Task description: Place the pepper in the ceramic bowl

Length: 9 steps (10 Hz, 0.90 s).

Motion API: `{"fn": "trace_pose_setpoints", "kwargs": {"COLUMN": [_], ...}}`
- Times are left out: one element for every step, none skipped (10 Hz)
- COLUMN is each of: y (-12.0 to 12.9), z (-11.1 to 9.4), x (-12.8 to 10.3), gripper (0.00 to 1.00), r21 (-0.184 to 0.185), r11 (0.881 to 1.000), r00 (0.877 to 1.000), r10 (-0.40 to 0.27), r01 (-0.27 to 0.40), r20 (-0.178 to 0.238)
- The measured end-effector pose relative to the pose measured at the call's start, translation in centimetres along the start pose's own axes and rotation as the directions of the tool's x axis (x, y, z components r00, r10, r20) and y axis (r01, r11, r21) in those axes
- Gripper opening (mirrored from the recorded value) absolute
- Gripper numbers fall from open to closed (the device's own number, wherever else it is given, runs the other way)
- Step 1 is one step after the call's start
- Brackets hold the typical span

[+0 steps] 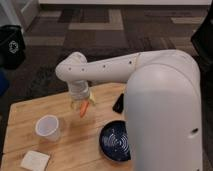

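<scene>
Above table (27, 114), between cup (48, 128) and ceramic bowl (115, 143), gripper (82, 104) part open and empty

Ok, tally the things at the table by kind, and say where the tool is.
Pepper: 1, on the table below the tool
Cup: 1
Bowl: 1
Black flat item: 1
White square pad: 1
Total: 5

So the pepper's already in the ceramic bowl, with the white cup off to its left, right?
No. The camera view shows the pepper lying on the table below the open gripper, left of the ceramic bowl, not in it. The white cup is off to the bowl's left, as you said.
</scene>
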Motion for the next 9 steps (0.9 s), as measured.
{"fn": "trace_pose_setpoints", "kwargs": {"y": [0.0, 0.0, -0.2, -0.3, -0.3, -0.3, -0.6, -0.7, -0.5], "z": [0.3, 0.5, 1.0, 1.4, 2.0, 2.3, 2.8, 3.0, 3.3], "x": [-0.6, -0.9, -1.6, -2.1, -2.8, -3.0, -3.4, -3.6, -4.1], "gripper": [0.65, 0.65, 0.65, 0.65, 0.65, 0.65, 0.65, 0.65, 0.65], "r21": [0.002, 0.005, 0.01, 0.016, 0.03, 0.033, 0.036, 0.038, 0.04], "r11": [1.0, 1.0, 1.0, 1.0, 0.998, 0.997, 0.996, 0.994, 0.991], "r00": [1.0, 1.0, 1.0, 1.0, 0.998, 0.997, 0.996, 0.995, 0.992], "r10": [-0.004, -0.007, -0.015, -0.026, -0.057, -0.07, -0.087, -0.099, -0.126], "r01": [0.004, 0.007, 0.015, 0.026, 0.057, 0.069, 0.087, 0.099, 0.126], "r20": [0.004, 0.006, 0.008, 0.011, 0.016, 0.013, 0.011, 0.01, 0.007]}}
